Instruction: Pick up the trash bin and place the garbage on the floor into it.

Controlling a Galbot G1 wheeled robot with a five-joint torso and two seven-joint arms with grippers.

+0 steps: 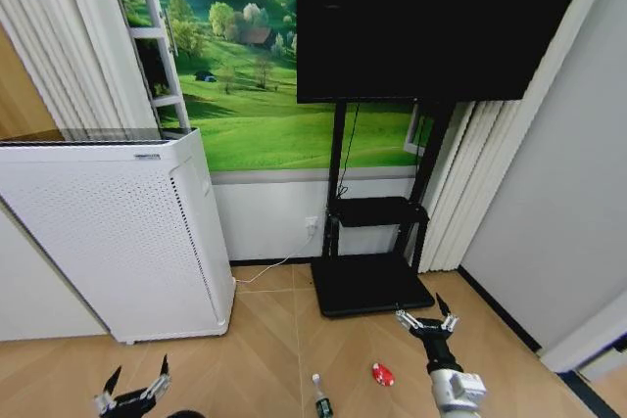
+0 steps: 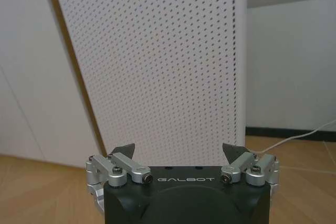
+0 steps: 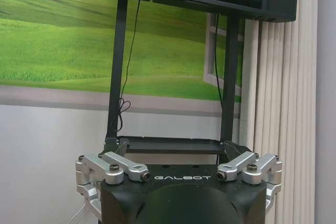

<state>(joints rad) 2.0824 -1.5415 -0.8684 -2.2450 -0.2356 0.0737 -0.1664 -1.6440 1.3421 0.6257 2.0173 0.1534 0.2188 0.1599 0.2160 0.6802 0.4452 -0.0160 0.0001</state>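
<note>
Holding both arms low in front of me, I stand before a wall with a green landscape picture (image 1: 255, 95). My left gripper (image 1: 134, 385) is at the lower left in the head view, above the floor (image 1: 255, 349), with its two dark fingertips (image 2: 124, 148) spread wide and nothing between them. It points toward the white appliance (image 1: 108, 232), whose dotted panel stands straight ahead in the left wrist view. My right gripper (image 1: 427, 316) is further forward on the right, the arm stretched out over the floor, and its fingers are also apart and empty. It points toward the black stand (image 3: 118, 77) that carries the big dark screen (image 1: 431, 22); the stand has a small shelf (image 3: 168, 144) and a flat black base (image 1: 370, 284).

The word "GALBOT" (image 2: 186, 180) is written in pale letters on the black body of each gripper, just below the metal links.

From the garbage, I see a clear bottle (image 1: 320, 396) lying on the floor between my two grippers, near the bottom edge of the head view, and a red-and-white packet (image 1: 382, 374) just beside my right arm, a little nearer to me than the gripper. Any writing on them is too small to read. A white cable (image 1: 279, 263) runs from a wall socket down to the floor beside the appliance.
</note>
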